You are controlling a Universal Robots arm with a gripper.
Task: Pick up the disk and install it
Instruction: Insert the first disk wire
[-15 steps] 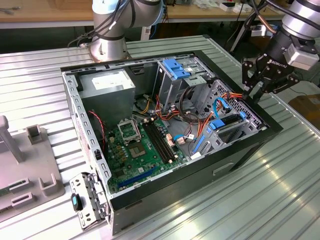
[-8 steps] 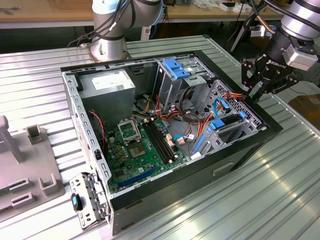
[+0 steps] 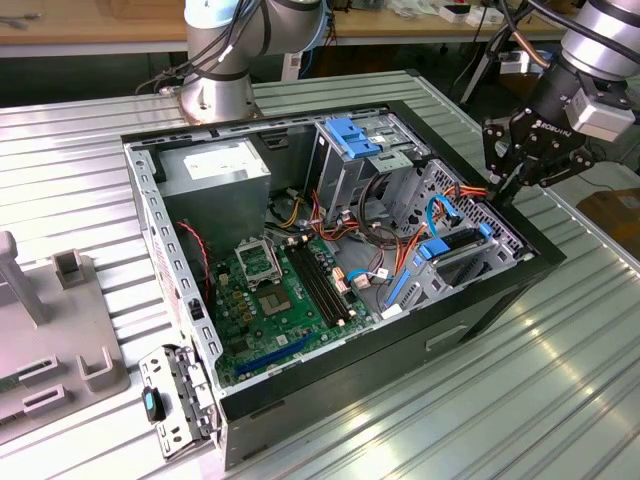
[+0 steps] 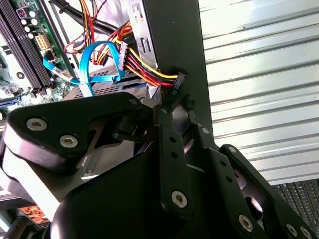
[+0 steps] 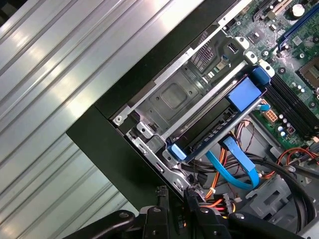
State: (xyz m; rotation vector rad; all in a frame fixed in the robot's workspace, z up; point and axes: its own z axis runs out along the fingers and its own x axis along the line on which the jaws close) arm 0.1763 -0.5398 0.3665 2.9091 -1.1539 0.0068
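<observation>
Gripper [image 3: 505,180] above the computer case [image 3: 470,310] rim, fingers partly closed at a black power connector, disk [image 5: 243,93] seated in the drive bay [image 5: 172,97], blue SATA cable [image 5: 239,167] beside it

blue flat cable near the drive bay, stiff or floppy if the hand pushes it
Probably floppy: in the first wrist view the blue flat cable hangs in a loose folded loop, so a push would likely bend it aside. It looks thin, so likely light. It runs close to the coloured wires, so it might snag.
</observation>
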